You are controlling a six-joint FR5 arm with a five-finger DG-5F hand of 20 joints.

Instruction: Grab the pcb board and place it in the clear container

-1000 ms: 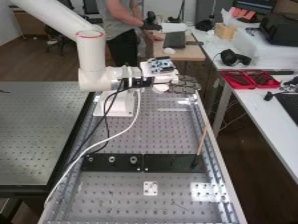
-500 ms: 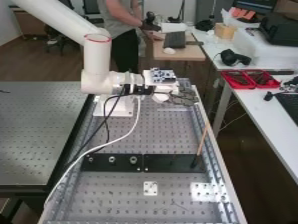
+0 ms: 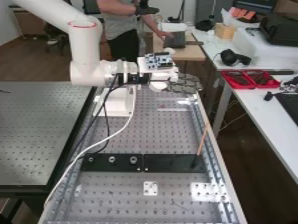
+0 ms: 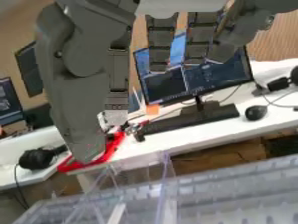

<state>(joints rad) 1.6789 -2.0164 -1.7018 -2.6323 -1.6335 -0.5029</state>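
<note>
You're live with the white robot arm (image 3: 84, 47) reaching across the perforated metal bench (image 3: 163, 135), and here's the dark grey, segmented hand (image 3: 181, 84), out over the bench's far end. Its fingers (image 4: 161, 45) are extended and apart, and you can't tell of anything gripped between them. On top of the wrist, just behind those fingers, you've got a blue-and-white circuit board (image 3: 158, 61); whether that's the board the task wants, you can't tell. From the wrist you catch the clear, straight-edged plastic container (image 4: 133, 195), bench holes visible around it; you can't tell what lies inside, or whether a fingertip touches it. Writing check: the black-framed monitor (image 4: 219, 77) is lit, its text too small for you to make out. Nearer on the bench sit the flat black plates (image 3: 120, 167), with a thin wooden stick (image 3: 202, 140) leaning up from the right-hand one.
</note>
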